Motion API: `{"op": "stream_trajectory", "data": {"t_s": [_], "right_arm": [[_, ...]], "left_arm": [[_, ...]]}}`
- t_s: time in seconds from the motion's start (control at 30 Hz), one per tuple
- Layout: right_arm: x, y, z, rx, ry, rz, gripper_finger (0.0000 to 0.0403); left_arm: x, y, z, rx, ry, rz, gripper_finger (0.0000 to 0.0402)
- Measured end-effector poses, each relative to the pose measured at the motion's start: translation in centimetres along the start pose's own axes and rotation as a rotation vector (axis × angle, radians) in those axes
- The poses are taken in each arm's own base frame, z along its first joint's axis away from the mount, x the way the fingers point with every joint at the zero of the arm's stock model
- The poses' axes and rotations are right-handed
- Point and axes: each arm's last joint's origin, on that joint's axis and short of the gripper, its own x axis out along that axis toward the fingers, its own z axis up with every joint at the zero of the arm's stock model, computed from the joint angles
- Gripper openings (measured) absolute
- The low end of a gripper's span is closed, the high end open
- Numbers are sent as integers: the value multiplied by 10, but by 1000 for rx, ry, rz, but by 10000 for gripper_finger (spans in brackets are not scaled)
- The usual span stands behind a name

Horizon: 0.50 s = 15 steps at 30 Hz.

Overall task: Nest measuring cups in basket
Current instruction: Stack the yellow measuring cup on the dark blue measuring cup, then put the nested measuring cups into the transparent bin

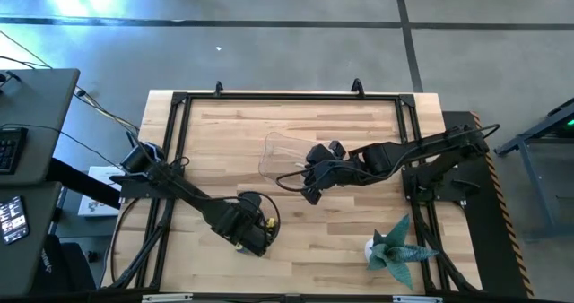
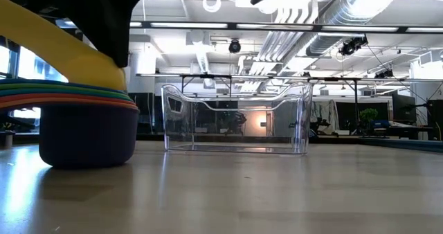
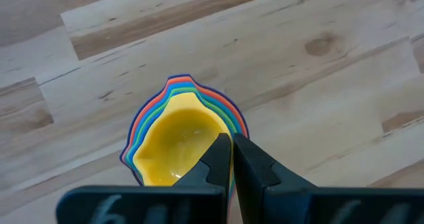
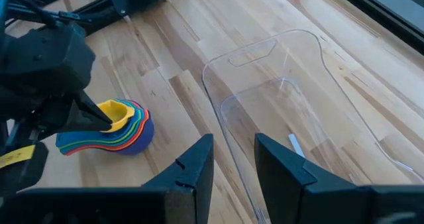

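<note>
Glossy plastic measuring cups (image 4: 109, 130), clear smooth plastic basket (image 4: 298, 111), matt wood table (image 1: 296, 240).

1. Basket (image 1: 280, 156) interior bare, open at the top; right gripper (image 1: 311, 179) hangs above it.
2. Bare tabletop (image 1: 233, 133) between basket & nested cups (image 4: 116, 128).
3. Left gripper (image 3: 231, 159) sits over cups, blocking top access.
4. Potted succulent (image 1: 395, 247) at near-right corner, well apart.

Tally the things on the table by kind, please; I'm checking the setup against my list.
Stack of nested measuring cups: 1, yellow on top, standing on the table outside the basket
Clear basket: 1, nothing visible in it
Potted succulent: 1
Total: 3
</note>
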Motion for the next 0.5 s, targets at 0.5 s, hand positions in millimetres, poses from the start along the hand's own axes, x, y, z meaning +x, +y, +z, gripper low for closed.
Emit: {"op": "stream_trajectory", "data": {"t_s": [0.5], "right_arm": [[0, 0, 0, -5, 3, 2, 101]], "left_arm": [[1, 0, 2, 38, -4, 1, 65]]}}
